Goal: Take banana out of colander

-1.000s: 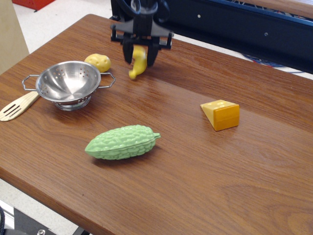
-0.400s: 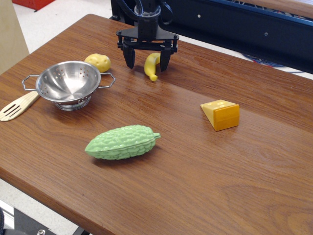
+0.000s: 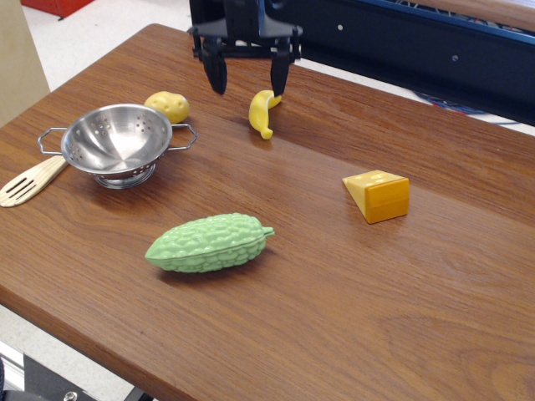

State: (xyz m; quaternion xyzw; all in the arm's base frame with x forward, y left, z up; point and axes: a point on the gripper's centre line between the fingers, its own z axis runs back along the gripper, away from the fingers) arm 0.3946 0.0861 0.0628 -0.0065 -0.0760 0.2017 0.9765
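The yellow banana (image 3: 262,113) lies on the wooden table, to the right of the colander and apart from it. The steel colander (image 3: 117,144) stands upright at the left with nothing in it. My black gripper (image 3: 248,79) hangs open above the table just behind the banana, its two fingers spread wide, the right fingertip close over the banana's upper end. It holds nothing.
A yellow potato (image 3: 167,106) sits behind the colander. A wooden spatula (image 3: 29,182) lies at its left. A green gourd (image 3: 209,242) lies in front of centre. An orange cheese wedge (image 3: 378,195) is at the right. A dark blue frame runs along the back edge.
The gripper carried the banana down and right, let it go on the table, opened wide and has risen away from it. The banana now lies free.
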